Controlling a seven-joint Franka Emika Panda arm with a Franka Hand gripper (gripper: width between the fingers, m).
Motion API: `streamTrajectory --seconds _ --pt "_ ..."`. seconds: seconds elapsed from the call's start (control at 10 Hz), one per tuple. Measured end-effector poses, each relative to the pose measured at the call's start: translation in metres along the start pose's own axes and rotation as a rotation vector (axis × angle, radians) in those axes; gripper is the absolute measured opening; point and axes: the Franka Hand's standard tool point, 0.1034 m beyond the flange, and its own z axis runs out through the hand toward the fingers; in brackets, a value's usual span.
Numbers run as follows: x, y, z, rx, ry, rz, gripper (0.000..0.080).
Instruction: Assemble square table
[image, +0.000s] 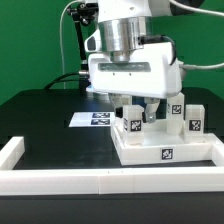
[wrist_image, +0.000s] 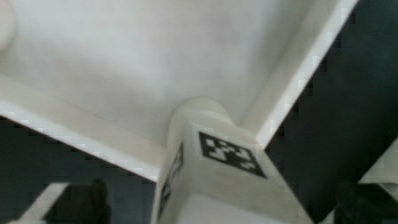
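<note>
A black surface (image: 45, 125) carries a low white wall (image: 60, 180) along its 6 o'clock edge, turning up at 9. The marker board (image: 92, 119) lies flat near centre. Green backdrop (image: 25, 40) at 12.

Exterior view's pretty evenly lit from above, white plastic nearly blown out against the dark counter (image: 50, 120). Wrist view's soft and blurry, especially toward the edges.

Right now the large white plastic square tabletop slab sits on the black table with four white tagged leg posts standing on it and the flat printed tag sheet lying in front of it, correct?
Not quite: in the exterior view the flat printed tag sheet lies behind the large white plastic square tabletop slab, not in front. The four white tagged leg posts do stand on it, on the black table.
</note>
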Motion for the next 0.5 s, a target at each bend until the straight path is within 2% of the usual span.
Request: streamTrajectory --seconds 0.3,0.5 --pt "-0.0007 -0.0011 0.0001 -0.009 0.003 -0.255 0.0649" --pt "-0.0022 -0.0022 -0.0002 -0.031 -0.009 -0.462 0.0649"
